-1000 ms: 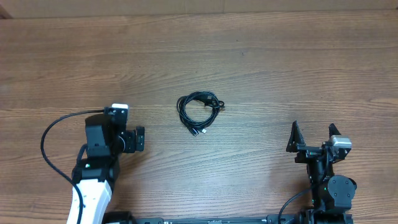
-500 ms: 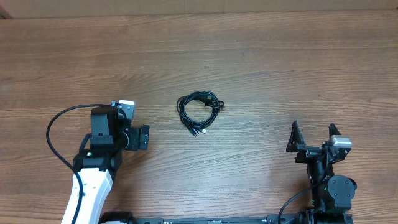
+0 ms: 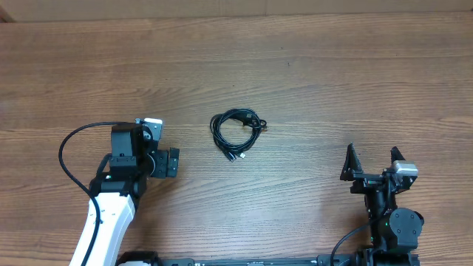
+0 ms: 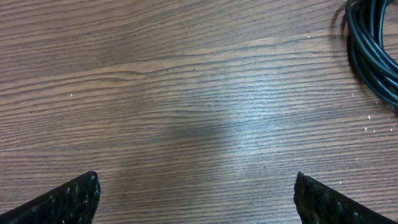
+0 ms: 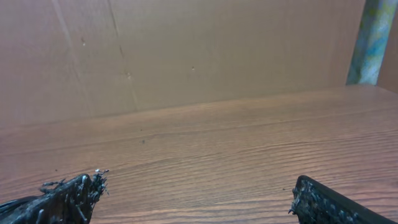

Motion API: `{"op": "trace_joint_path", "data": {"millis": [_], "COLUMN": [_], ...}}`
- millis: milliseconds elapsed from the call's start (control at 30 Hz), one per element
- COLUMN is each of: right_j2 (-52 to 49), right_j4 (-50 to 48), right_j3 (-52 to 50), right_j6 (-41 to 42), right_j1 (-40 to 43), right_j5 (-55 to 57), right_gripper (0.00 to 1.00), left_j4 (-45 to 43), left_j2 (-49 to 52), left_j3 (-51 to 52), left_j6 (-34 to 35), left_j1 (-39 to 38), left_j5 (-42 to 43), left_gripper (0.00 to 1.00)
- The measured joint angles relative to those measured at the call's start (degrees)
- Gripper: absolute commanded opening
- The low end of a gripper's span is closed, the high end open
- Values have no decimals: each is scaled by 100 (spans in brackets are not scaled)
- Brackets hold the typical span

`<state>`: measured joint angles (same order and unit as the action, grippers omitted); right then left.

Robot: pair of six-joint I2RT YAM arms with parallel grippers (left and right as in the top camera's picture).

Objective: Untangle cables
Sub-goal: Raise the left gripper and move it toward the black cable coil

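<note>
Overhead: you look straight down on the whole desk [image 3: 295, 59]. Left wrist: close, facing down; its right edge shares the cables [image 4: 373, 56] with overhead. Right wrist: low, level, facing the wall [image 5: 217, 50].

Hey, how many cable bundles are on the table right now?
1: a black coil mid-table, to the right of the left claw. How many separate strands it holds can't be told.

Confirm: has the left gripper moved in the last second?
Yes. In the overhead view the left gripper has shifted right, toward the cables, which lie unmoved on the table. Its jaws are open, holding nothing.
</note>
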<state>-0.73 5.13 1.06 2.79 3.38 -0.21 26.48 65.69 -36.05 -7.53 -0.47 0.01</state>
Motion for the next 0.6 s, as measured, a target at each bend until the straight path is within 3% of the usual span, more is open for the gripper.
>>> {"op": "trace_joint_path", "data": {"millis": [600], "right_j2": [0], "right_j4": [0], "right_j3": [0], "right_j6": [0], "right_j1": [0], "right_j5": [-2], "right_gripper": [100], "left_j4": [-249], "left_j2": [0], "left_j3": [-2], "left_j6": [0], "left_j1": [0], "left_j5": [149], "left_gripper": [99]}}
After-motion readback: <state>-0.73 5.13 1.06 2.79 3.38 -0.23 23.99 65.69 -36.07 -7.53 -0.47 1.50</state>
